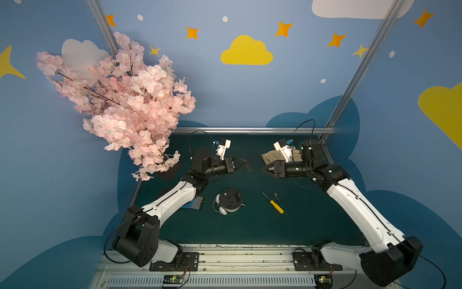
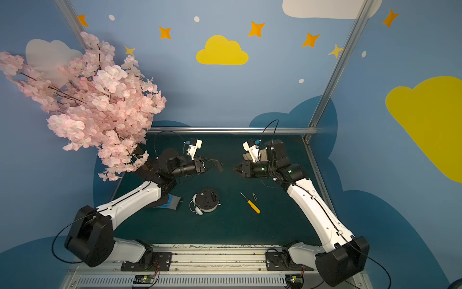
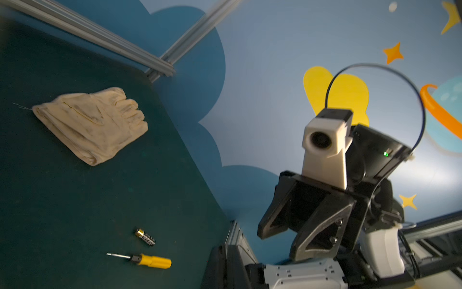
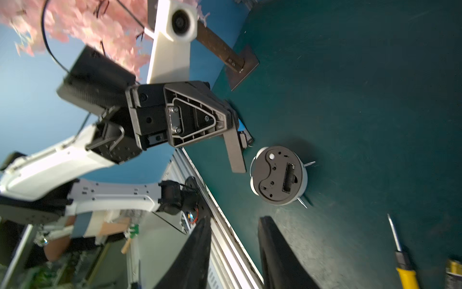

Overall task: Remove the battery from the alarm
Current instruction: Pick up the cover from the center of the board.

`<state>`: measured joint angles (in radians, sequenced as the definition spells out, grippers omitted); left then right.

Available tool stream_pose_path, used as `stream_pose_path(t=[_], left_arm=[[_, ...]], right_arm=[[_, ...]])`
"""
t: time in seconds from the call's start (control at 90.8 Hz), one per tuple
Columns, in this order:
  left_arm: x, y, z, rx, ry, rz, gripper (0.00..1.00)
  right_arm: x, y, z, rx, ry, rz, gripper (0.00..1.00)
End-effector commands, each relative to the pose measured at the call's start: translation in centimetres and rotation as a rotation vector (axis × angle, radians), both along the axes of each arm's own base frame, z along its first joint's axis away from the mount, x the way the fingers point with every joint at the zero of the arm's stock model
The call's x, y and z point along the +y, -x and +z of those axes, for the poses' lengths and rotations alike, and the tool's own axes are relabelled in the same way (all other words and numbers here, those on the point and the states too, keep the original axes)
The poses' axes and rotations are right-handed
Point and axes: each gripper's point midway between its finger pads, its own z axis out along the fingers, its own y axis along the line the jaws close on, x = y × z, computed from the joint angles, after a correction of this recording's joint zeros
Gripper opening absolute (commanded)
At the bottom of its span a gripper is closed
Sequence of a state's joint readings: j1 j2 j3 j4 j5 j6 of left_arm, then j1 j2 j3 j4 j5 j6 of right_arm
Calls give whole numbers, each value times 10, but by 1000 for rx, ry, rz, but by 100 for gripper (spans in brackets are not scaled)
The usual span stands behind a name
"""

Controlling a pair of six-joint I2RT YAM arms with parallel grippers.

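The alarm (image 1: 230,200) (image 2: 206,200) lies face down on the green table, dark back panel up, and its battery slot (image 4: 290,177) stands open and empty. The battery (image 1: 277,197) (image 2: 255,197) (image 3: 145,237) lies loose on the table beside the screwdriver, right of the alarm. My left gripper (image 1: 246,163) (image 4: 231,120) hovers above the table behind the alarm, shut on a dark flat panel (image 1: 248,167) (image 4: 235,152) that hangs from its tips. My right gripper (image 1: 264,168) (image 4: 236,220) faces it from the right, open, with nothing between its fingers.
A yellow-handled screwdriver (image 1: 273,203) (image 3: 147,260) lies right of the alarm. A beige glove (image 3: 92,122) sits at the back right, a blue-grey cloth (image 2: 172,201) under my left arm. A pink blossom branch (image 1: 120,100) overhangs the back left corner. A metal rail (image 1: 250,130) bounds the back.
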<state>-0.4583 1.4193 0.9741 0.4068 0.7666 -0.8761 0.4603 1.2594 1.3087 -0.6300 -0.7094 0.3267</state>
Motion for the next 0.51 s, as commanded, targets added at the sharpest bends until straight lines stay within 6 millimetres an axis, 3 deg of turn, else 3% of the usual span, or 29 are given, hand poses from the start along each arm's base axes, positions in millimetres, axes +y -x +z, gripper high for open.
stream_pose_path(t=[0.0,0.275,0.496], left_arm=[[-3,33,14,-85,-36,-177,3],[-9,39,29,-79,36,-229,3],[-11,40,30,-67,64,-241,3]], right_arm=[[3,21,-17,7,88,136,36],[30,18,-7,-8,-28,180,30],[36,17,0,-12,-85,187,25]])
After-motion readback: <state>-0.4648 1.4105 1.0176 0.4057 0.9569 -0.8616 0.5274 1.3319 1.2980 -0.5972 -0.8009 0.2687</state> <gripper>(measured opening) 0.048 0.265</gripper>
